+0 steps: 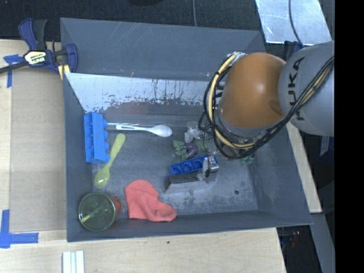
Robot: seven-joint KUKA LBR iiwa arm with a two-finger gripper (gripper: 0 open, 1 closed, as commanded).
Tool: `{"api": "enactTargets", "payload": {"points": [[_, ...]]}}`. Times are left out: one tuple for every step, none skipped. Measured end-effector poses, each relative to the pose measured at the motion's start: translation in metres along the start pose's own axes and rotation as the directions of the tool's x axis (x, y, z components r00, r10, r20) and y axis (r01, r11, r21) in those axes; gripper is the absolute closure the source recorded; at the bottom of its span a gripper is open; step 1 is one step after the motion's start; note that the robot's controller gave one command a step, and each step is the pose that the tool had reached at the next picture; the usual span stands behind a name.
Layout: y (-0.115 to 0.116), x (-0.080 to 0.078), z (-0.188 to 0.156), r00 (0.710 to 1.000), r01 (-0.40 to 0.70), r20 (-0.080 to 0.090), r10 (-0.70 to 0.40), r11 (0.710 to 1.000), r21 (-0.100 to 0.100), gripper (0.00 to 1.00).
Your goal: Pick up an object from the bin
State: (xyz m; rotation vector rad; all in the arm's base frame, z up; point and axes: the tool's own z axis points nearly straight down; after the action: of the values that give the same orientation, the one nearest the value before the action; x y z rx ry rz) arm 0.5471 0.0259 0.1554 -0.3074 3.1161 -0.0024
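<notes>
Gripper (209,165) sits low in the right half of the grey metal bin (170,56), under the arm's rounded orange wrist cover (250,92) and its loops of black and yellow cable. The cover hides most of the gripper, so cannot tell whether it is apart or together, and nothing is seen clamped in it. Directly at its left: small blue studded plastic brick (187,166), lying slantwise on the bin floor. A dark flat piece (182,180) is just on the brick's near side, touching or nearly so. Just far of the brick, a small jumble of green and purple scraps (186,145); kind not clear. Judgement: step in hand is the descent and approach onto the blue brick, grasp not yet confirmed. Next move calls for closing on the brick alone, clear of the dark piece, then a straight lift. Farther left: white plastic spoon (145,130) lying crosswise, bowl to the right. Beyond it, a long blue toothed plastic block (95,136) against the left wall, with a yellow-green plastic spoon (109,161) slanting beside it. Near side: crumpled pink cloth (148,202). Near-left corner: round greenish clear jar (96,211). All of these are well apart from the gripper. Bin floor is scuffed and speckled; the far wall carries dark vertical streaks. The bin stands on a pale bench (34,152), with a dark surface beyond the far rim.
</notes>
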Motion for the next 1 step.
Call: {"api": "enactTargets", "payload": {"points": [[-0.0007,-0.0036,0.0049,0.998,0.065,0.0,-0.065,0.998,-0.001,0.0]]}}
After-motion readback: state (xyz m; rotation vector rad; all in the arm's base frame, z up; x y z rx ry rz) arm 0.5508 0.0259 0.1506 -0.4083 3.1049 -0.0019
